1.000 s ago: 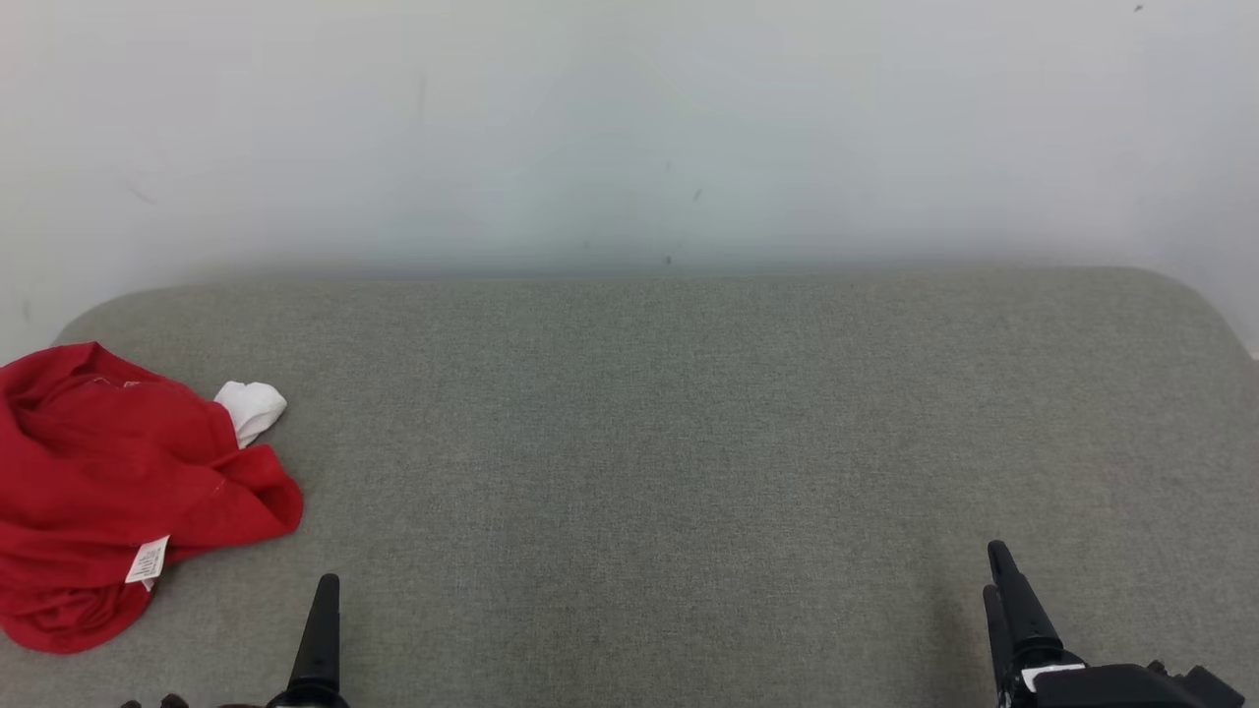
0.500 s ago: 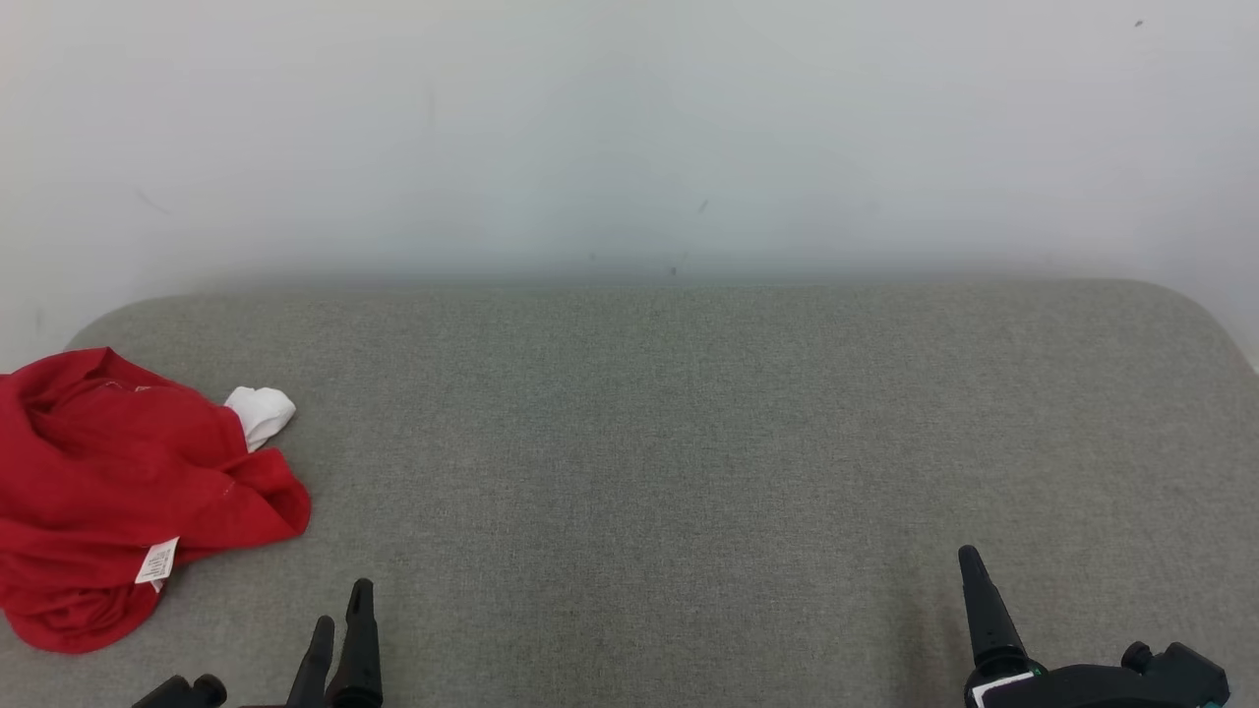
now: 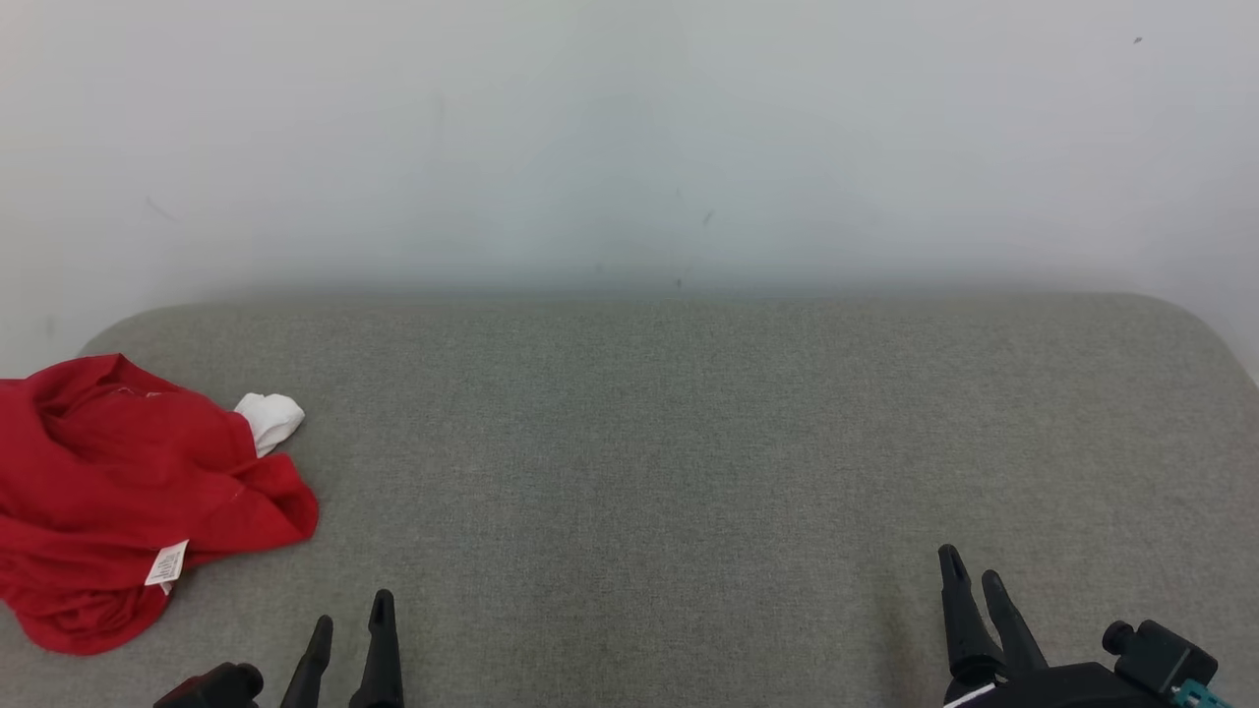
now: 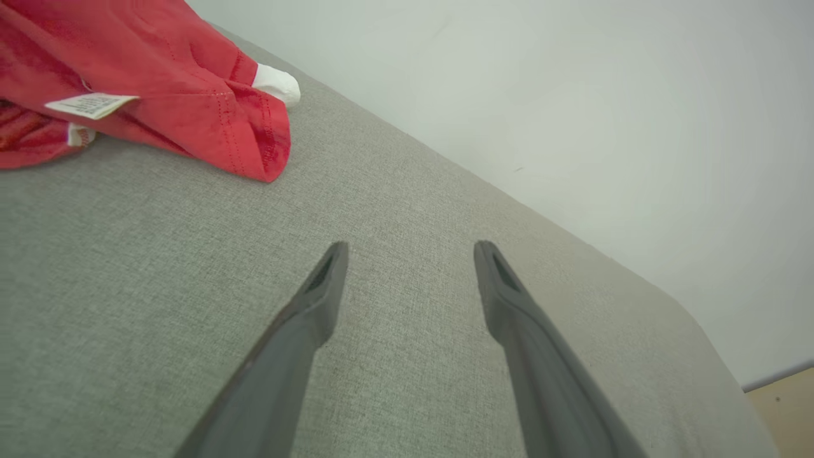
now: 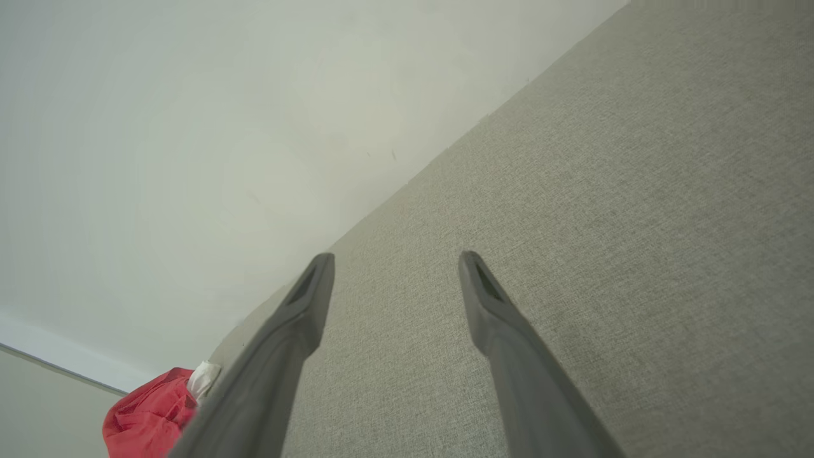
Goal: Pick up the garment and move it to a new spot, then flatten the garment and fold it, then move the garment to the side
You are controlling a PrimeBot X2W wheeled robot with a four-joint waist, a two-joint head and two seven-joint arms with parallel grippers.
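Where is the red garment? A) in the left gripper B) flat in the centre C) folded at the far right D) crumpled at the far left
D: the red garment lies crumpled at the left end of the grey surface, apart from the left gripper.

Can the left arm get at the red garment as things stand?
Probably yes: the left gripper, jaws open, is just right of the crumpled red garment, only grey upholstery between them.

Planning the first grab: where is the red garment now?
In the head view the red garment lies crumpled at the left edge of the grey surface, ahead and left of the left gripper.
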